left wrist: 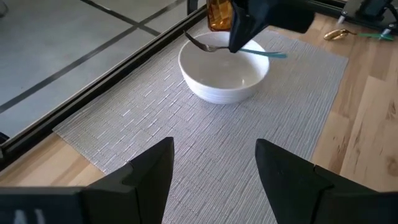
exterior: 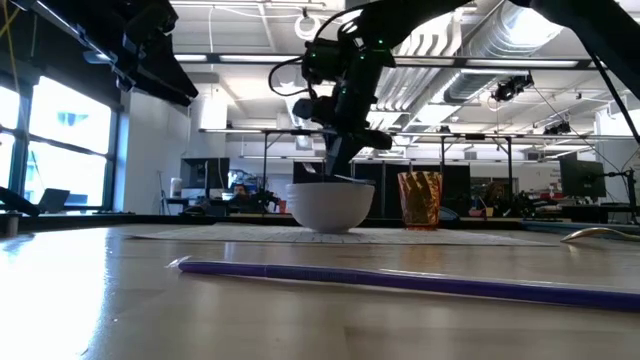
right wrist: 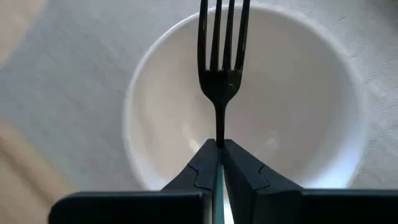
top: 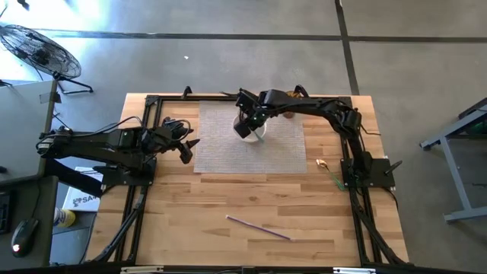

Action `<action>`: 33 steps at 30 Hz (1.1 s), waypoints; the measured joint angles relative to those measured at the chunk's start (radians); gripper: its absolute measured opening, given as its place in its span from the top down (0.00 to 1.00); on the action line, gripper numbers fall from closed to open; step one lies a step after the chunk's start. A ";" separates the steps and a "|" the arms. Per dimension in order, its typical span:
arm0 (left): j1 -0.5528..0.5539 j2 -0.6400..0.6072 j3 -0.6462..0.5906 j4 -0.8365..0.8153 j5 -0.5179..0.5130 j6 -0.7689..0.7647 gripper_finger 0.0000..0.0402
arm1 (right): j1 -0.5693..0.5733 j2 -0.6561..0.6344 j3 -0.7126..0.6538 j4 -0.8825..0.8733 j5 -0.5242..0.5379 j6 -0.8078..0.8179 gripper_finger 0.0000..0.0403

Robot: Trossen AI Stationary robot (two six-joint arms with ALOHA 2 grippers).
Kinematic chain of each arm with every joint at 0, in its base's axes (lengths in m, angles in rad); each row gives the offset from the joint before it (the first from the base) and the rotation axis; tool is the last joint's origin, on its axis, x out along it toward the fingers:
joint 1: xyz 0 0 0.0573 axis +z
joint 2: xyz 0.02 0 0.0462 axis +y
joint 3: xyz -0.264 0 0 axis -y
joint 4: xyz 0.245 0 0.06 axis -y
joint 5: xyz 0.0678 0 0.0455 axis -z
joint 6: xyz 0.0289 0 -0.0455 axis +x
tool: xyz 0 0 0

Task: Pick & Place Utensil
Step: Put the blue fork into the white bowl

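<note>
On the wooden tabletop (top: pixel 251 198), taken from the high view, the left end effector (top: pixel 185 148) waits at about nine o'clock, just off the left edge of the grey woven mat (top: pixel 221 152). Its fingers (left wrist: pixel 152 168) are spread apart with nothing between them, and its wrist view looks across the mat toward the bowl.

Near the middle, toward twelve o'clock, the white bowl (top: pixel 255 131) stands on the mat. The right end effector (top: pixel 247 122) hangs directly over it, its arm reaching in from the three o'clock side. Its fingers (right wrist: pixel 199 171) are pressed together on the handle of a dark fork (right wrist: pixel 222 59), pinching it so the tines stretch out over the bowl's white interior (right wrist: pixel 298 124). In the left wrist view the fork lies roughly level just above the rim, and a light blue handle (left wrist: pixel 264 53) sticks out past the far side of the end effector.

An amber cup (exterior: pixel 420 200) stands just beside the bowl, at about one o'clock. A gold utensil (top: pixel 322 162) lies off the mat at three o'clock. A purple straw (top: pixel 257 227) lies alone at six o'clock.
</note>
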 joint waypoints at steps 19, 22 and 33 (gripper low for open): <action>0.000 0.000 0.000 0.151 -0.002 0.083 0.45 | -0.013 0.000 0.242 -0.228 -0.008 -0.057 0.99; 0.000 0.000 0.000 0.173 -0.002 0.105 0.45 | -0.013 0.003 0.307 -0.247 0.000 -0.081 0.99; 0.000 -0.002 0.018 0.213 -0.017 0.139 0.45 | -0.022 0.215 0.515 -0.470 -0.032 -0.191 1.00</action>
